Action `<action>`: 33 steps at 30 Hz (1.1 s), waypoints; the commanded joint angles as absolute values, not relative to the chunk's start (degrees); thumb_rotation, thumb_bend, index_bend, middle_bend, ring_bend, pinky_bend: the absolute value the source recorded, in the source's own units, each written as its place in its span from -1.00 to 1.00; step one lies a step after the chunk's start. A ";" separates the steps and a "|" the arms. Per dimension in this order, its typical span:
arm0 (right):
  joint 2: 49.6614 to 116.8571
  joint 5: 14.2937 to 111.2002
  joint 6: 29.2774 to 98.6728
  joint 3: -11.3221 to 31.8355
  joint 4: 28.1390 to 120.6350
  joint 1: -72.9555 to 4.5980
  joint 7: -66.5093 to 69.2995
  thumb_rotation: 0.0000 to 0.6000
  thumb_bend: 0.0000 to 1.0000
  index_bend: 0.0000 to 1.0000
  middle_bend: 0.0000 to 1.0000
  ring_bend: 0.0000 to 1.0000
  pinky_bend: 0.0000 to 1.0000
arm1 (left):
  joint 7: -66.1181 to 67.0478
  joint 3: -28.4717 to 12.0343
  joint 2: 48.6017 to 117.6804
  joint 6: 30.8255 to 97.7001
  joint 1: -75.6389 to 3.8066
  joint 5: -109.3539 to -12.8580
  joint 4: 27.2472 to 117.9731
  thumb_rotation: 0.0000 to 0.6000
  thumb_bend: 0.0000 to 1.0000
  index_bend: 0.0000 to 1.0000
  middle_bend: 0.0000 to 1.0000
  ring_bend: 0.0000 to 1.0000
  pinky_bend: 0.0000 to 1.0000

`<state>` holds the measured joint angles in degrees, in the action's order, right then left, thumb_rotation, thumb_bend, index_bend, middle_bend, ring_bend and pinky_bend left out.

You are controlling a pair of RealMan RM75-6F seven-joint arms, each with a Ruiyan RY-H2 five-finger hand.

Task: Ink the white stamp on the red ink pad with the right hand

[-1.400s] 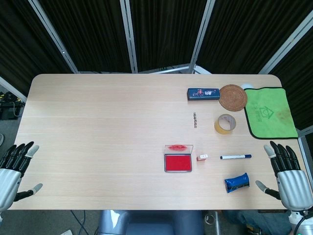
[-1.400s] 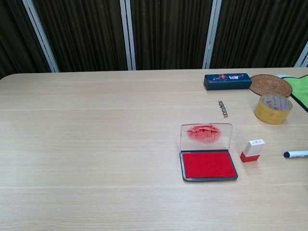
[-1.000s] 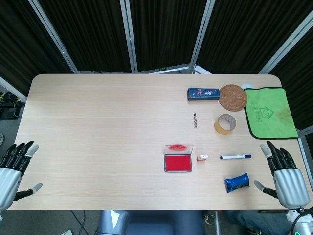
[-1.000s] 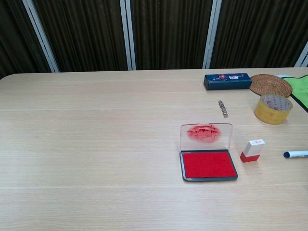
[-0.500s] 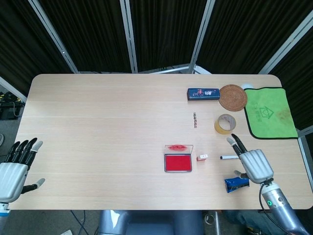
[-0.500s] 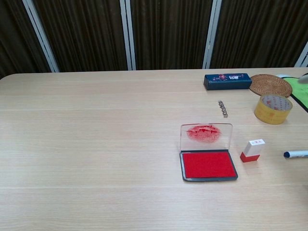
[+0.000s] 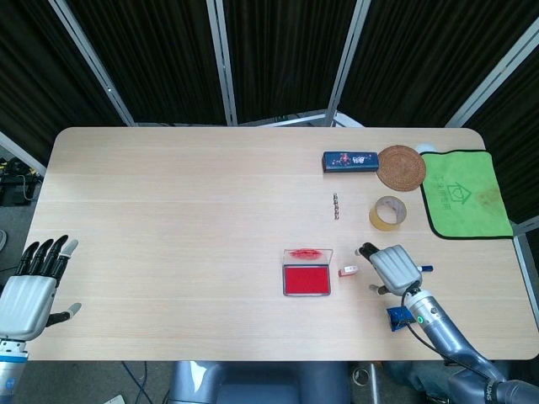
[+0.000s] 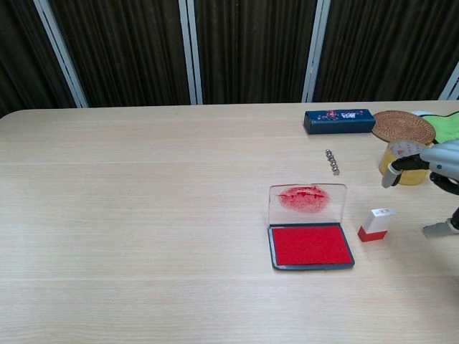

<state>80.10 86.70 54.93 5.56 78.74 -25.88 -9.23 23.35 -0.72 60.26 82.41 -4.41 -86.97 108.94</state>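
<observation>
The white stamp [image 7: 348, 270] [image 8: 376, 223], with a red base, stands upright on the table just right of the red ink pad [image 7: 306, 279] [image 8: 310, 245]. The pad lies open, its clear, ink-smeared lid [image 8: 308, 203] raised at the back. My right hand [image 7: 394, 269] [image 8: 432, 168] hovers right of the stamp, fingers apart and pointing toward it, holding nothing and not touching it. Beyond the table's near left corner my left hand [image 7: 34, 285] is open and empty; it shows only in the head view.
A blue marker [image 7: 425, 268] and a blue packet [image 7: 394, 316] lie partly under the right hand. Farther back are a yellow tape roll [image 7: 389, 213] [image 8: 402, 153], a woven coaster [image 7: 401, 167], a dark blue case [image 7: 349, 161], a small chain [image 7: 336, 206] and a green cloth [image 7: 463, 194].
My right hand has swept in from the table's right edge toward the left, over the marker, and is now close beside the stamp. The left hand has shifted slightly.
</observation>
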 commanded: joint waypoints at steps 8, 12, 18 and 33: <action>83.94 86.39 54.79 5.21 76.02 -27.78 -7.42 1.00 -0.64 -0.36 -0.33 0.67 1.00 | 24.11 -0.72 60.71 82.17 -4.70 -86.34 108.74 1.00 -1.00 -1.00 -1.00 -1.00 -1.00; 84.81 86.07 54.37 4.83 75.75 -28.22 -7.44 1.00 -0.63 -0.33 -0.30 0.67 1.00 | 24.27 -0.67 60.81 82.07 -4.81 -86.20 108.64 1.00 -1.00 -1.00 -1.00 -1.00 -1.00; 86.59 85.60 54.57 4.62 74.29 -28.78 -8.33 1.00 -0.60 -0.25 -0.23 0.67 1.00 | 24.35 -0.57 60.86 82.21 -4.83 -86.17 108.64 1.00 -1.00 -1.00 -1.00 -1.00 -1.00; 88.74 85.09 55.27 3.91 71.19 -29.71 -9.05 1.00 -0.46 -0.14 -0.10 0.67 1.00 | 24.64 -0.49 60.98 82.36 -5.01 -85.79 108.61 1.00 -1.00 -1.00 -1.00 -1.00 -1.00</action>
